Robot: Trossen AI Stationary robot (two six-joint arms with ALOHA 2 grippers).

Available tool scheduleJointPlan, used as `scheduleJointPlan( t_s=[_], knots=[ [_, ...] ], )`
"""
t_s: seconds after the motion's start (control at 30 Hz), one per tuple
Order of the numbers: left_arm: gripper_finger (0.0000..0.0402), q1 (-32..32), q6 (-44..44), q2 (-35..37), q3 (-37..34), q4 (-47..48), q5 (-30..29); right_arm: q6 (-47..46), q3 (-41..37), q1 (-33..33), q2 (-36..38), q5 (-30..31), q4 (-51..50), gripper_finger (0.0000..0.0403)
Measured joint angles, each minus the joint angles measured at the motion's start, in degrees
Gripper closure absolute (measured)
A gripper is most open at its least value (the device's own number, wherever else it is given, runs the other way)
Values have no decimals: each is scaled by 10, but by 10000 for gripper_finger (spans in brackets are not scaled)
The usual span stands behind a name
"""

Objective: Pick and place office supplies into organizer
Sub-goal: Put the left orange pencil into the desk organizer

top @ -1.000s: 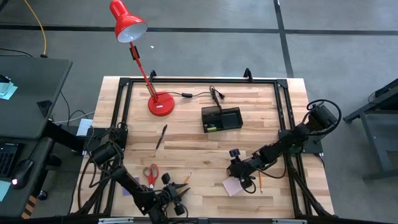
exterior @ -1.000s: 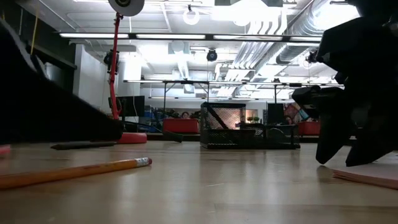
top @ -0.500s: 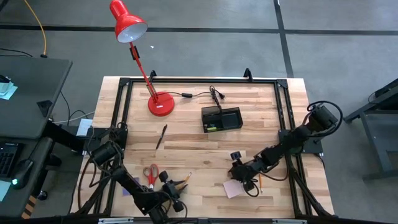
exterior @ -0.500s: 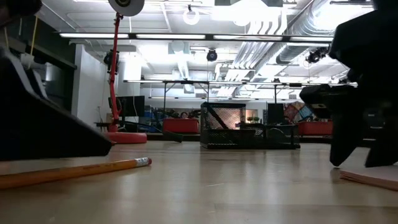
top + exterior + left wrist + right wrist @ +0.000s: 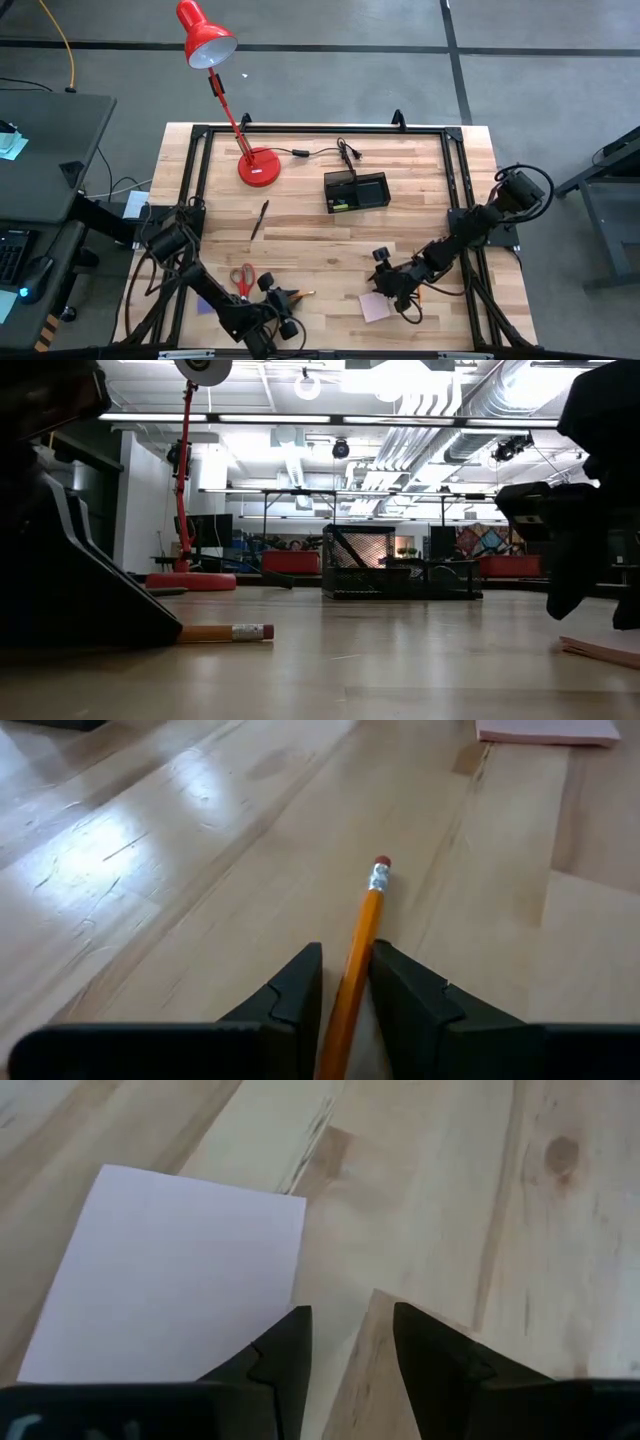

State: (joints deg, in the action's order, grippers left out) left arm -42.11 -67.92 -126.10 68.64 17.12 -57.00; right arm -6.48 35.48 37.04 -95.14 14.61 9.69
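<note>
Got my left gripper (image 5: 345, 982) open around the pencil (image 5: 360, 960) mid-shaft, it's light, stiff and rolls easily, while the right gripper (image 5: 350, 1342) hangs released beside the pad (image 5: 170, 1270).

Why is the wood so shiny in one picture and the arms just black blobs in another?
In the left wrist view, ceiling light glares off the table beside the pencil. In the low view, bright ceiling lights backlight the scene, so the left arm and right arm turn into dark silhouettes, blurry because they are close.
</note>
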Motion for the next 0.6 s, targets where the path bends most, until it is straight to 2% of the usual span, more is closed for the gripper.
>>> scheduleJointPlan(
  t_s=[0.13, 0.33, 0.43, 0.6],
  knots=[
    [331, 6, 4, -1, 0, 9, 13, 0, 0, 0, 0, 0, 0, 269],
    [390, 7, 22, -2, 0, 11, 13, 4, 0, 0, 0, 3, 0, 269],
    [383, 8, 23, -3, -1, 14, 3, 5, 0, 0, 0, 15, 0, 269],
    [393, 9, 31, -2, -3, 17, -26, 2, 0, -3, 0, 20, 2, 269]
  ],
)
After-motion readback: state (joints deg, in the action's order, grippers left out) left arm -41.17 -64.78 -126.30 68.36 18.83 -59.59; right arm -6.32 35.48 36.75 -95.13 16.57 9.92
